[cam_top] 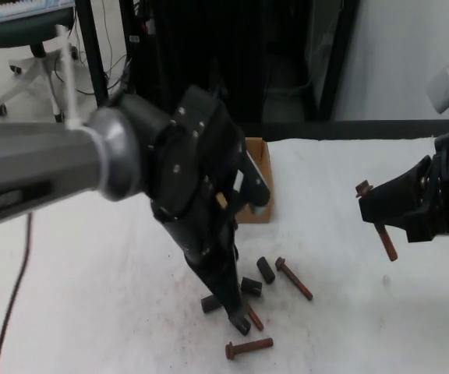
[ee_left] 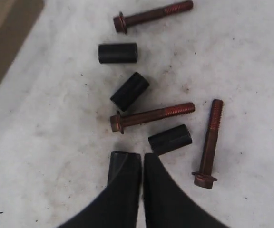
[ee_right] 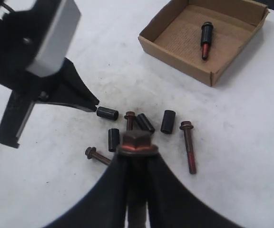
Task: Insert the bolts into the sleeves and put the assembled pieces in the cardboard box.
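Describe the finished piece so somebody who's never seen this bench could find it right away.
Find the open cardboard box on the white bench. The piece lying inside is a bolt wearing a black sleeve; outside the box the bolts are bare and the sleeves empty.

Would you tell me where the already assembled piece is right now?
In the right wrist view, the assembled piece lies inside the cardboard box, beyond the loose sleeves.
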Robot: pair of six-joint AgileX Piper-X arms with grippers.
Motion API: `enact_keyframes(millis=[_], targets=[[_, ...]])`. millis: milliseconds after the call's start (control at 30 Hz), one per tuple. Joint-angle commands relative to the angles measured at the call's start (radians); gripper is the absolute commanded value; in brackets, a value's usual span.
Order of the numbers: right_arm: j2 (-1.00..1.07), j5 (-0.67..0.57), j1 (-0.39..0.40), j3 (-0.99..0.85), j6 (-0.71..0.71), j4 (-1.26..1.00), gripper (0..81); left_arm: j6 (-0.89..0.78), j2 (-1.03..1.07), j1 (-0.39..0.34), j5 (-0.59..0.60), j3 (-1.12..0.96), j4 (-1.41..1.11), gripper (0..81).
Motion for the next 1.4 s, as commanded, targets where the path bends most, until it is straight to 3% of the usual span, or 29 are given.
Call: enact_keyframes(millis=[0,67,167,400,600,1367], targets=[[-0.010,-0.021,-0.003,-0.002,0.002,-0.001,0.8,0.007,0.035,0.001,-0.002,-0.038,0.051,18.1],[-0.010,-0.021,-0.003,-0.002,0.002,-0.001,0.8,0.007,0.081,0.001,-0.031,-0.076,0.098,29.3],[-0.010,-0.021,-0.003,-0.002,0.002,-0.001,0.8,0.017,0.133,0.001,-0.083,-0.119,0.129,39.2],[-0.010,-0.021,-0.003,-0.002,-0.020,0.051,0.8,0.071,0.202,0.001,-0.152,-0.159,0.130,39.5],[-0.010,-0.019,-0.003,-0.002,-0.082,0.127,0.8,0.085,0.218,0.001,-0.153,-0.159,0.126,39.5],[-0.010,-0.019,-0.003,-0.002,-0.084,0.129,0.8,0.127,0.265,0.001,-0.181,-0.159,0.153,39.5]])
